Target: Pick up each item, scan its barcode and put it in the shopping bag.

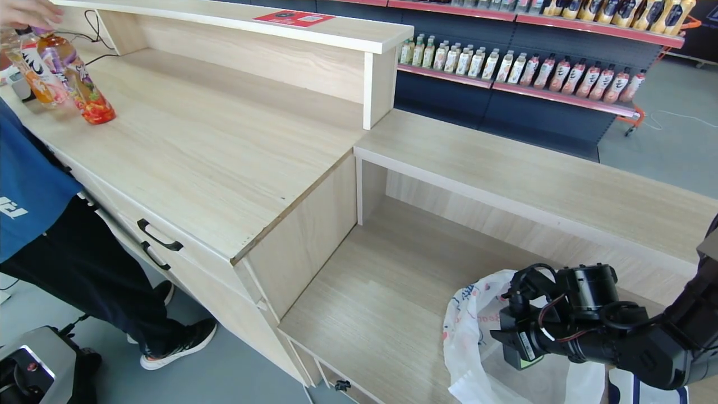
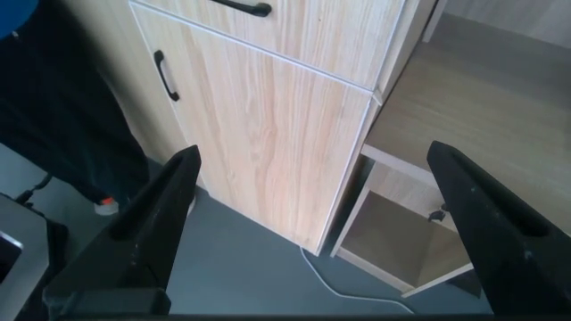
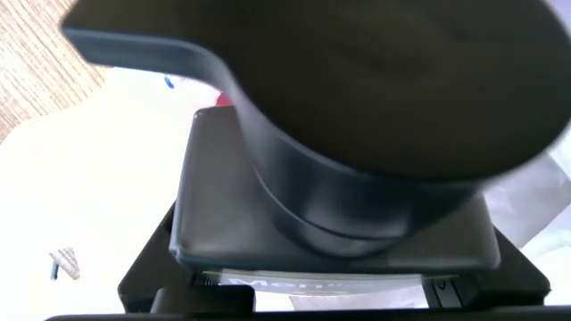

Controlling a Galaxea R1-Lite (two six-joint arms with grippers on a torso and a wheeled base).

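Note:
Two drink bottles stand tilted at the far left of the wooden counter (image 1: 213, 146): one with an orange label (image 1: 33, 73), one with a purple and red label (image 1: 78, 84). A person's hand (image 1: 28, 11) rests on their caps. A white shopping bag (image 1: 471, 336) sits open on the lower shelf at the right. Just above the bag's mouth, my right gripper (image 1: 519, 336) is shut on a black pump bottle (image 3: 339, 232). My left gripper (image 2: 312, 232) is open and holds nothing, low beside the cabinet front (image 2: 285, 134).
A person in a blue shirt (image 1: 28, 185) stands at the counter's left front. Black drawer handles (image 1: 159, 235) stick out of the cabinet. A raised ledge (image 1: 252, 22) runs along the counter's back. Store shelves of bottles (image 1: 516, 67) stand behind.

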